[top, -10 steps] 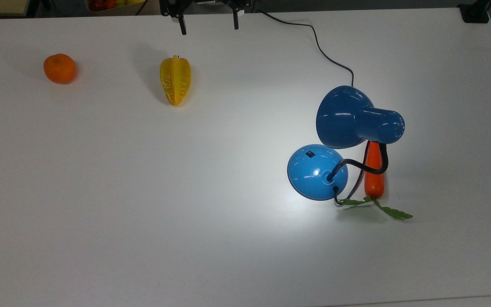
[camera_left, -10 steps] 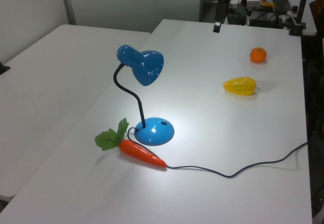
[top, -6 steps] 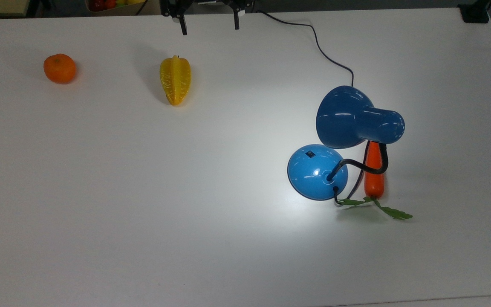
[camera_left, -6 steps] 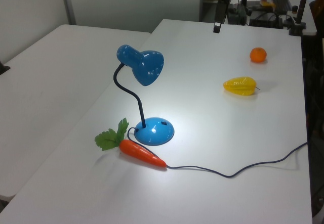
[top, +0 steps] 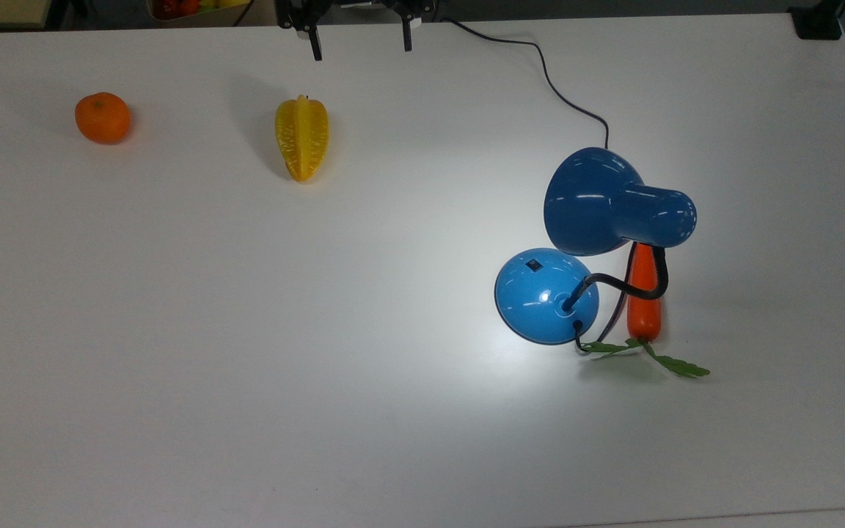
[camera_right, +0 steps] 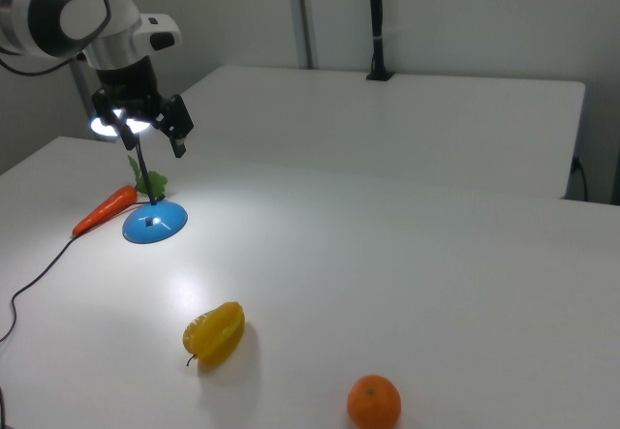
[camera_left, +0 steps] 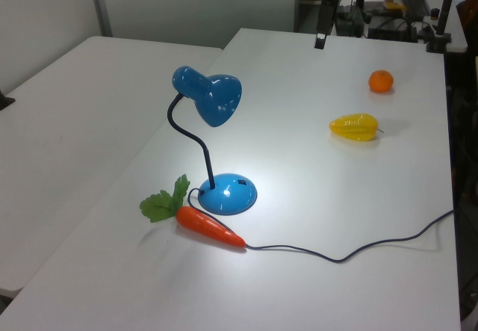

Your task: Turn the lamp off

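A lit blue lamp (top: 598,220) stands near the table's (top: 246,367) right edge in the top view, its light, likely slippery domed base best pressed at the small black switch (top: 533,265), while the gripper (top: 360,44), fingers spread, hangs above the far edge, well apart.

Top view looks straight down; left and right views face across the table (top: 173,293).
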You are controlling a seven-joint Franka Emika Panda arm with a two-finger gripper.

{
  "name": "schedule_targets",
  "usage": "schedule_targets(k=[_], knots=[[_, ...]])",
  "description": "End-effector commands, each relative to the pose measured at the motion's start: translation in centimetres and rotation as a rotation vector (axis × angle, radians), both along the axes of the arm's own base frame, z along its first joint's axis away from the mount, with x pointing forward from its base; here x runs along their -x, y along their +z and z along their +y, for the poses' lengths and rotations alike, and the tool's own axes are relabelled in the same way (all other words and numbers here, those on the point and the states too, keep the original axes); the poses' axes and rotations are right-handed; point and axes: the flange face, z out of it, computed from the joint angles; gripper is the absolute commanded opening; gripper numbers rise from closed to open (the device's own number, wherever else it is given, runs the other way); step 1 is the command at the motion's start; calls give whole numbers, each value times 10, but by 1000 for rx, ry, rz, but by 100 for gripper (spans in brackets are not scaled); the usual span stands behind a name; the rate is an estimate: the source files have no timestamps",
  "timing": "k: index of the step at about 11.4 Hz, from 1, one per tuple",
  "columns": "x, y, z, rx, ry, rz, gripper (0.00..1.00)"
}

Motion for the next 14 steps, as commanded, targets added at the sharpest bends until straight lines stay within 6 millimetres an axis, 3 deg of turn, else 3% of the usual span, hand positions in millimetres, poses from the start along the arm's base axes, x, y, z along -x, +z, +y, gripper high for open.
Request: schedule_targets(k=[1,7,11,14], knots=[[2,-3,2,15,26,-10,81],[3,-3,4,5,46,-8,21],[5,-13,15,6,64,10,3],[6,-16,24,7,81,15,1]])
